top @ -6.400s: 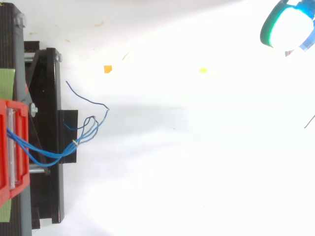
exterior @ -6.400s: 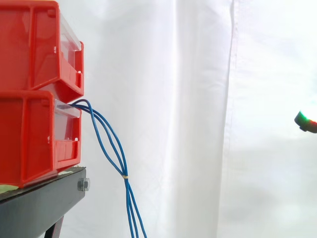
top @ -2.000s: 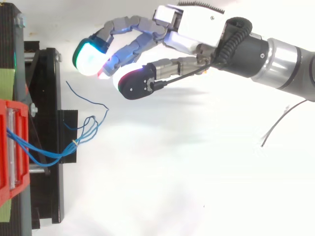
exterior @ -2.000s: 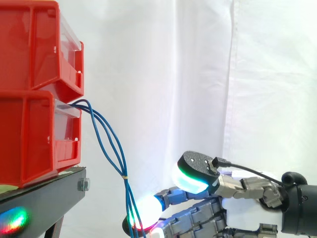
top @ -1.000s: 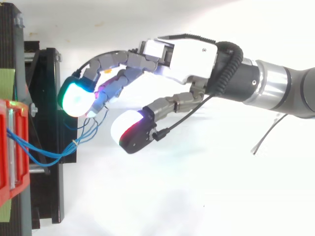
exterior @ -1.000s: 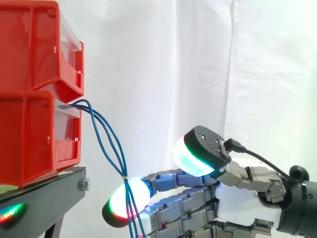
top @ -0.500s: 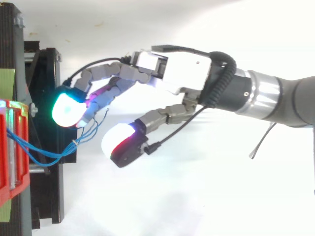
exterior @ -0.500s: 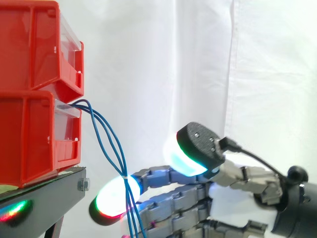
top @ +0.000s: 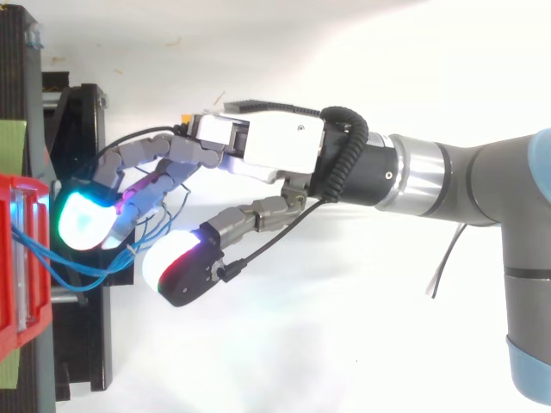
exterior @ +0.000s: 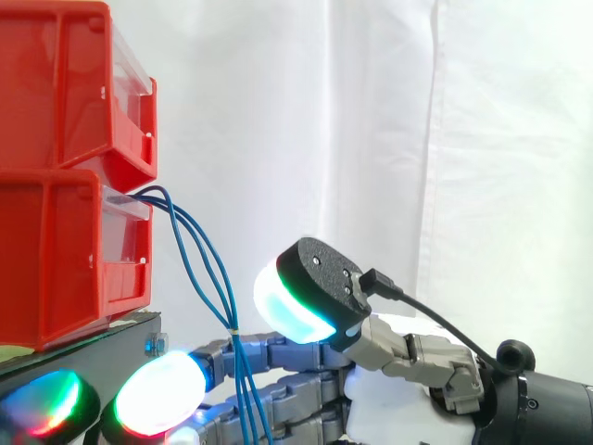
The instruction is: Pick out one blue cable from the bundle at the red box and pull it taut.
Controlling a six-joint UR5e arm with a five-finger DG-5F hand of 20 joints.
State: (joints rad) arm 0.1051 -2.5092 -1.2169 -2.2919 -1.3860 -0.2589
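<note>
**Hand reaches past the cables, thumb not yet closed**

The hand (top: pixel 258 142) has pushed further toward the red box (exterior: pixel 56 250) in the last half second. Its glowing fingertips (exterior: pixel 159 393), which a second ago were level with the blue cables (exterior: pixel 199 255), now sit beyond them, close to the edge of the black stand (exterior: pixel 93 357). The thumb (exterior: pixel 301 295) has followed and hovers just right of the strands, above the fingers. From above, the cables (top: pixel 65 275) run between the fingers and the thumb (top: pixel 176 265).

The hand is spread: fingers stretched out, thumb held well clear of them, clamped on nothing. The strands cross in front of the fingers in the side view, but contact cannot be confirmed.

The reach looks complete, and the pinch appears to be the step now due. The whole bundle seems to lie in the gap, so picking out one strand is not yet done.

The cables leave the lip of the lower red box, arc outward and droop. Their long axis runs steeply down from upper left, through a small tie (exterior: pixel 233 328), with the free ends pointing down past the bottom edge. They hang slack.
</note>
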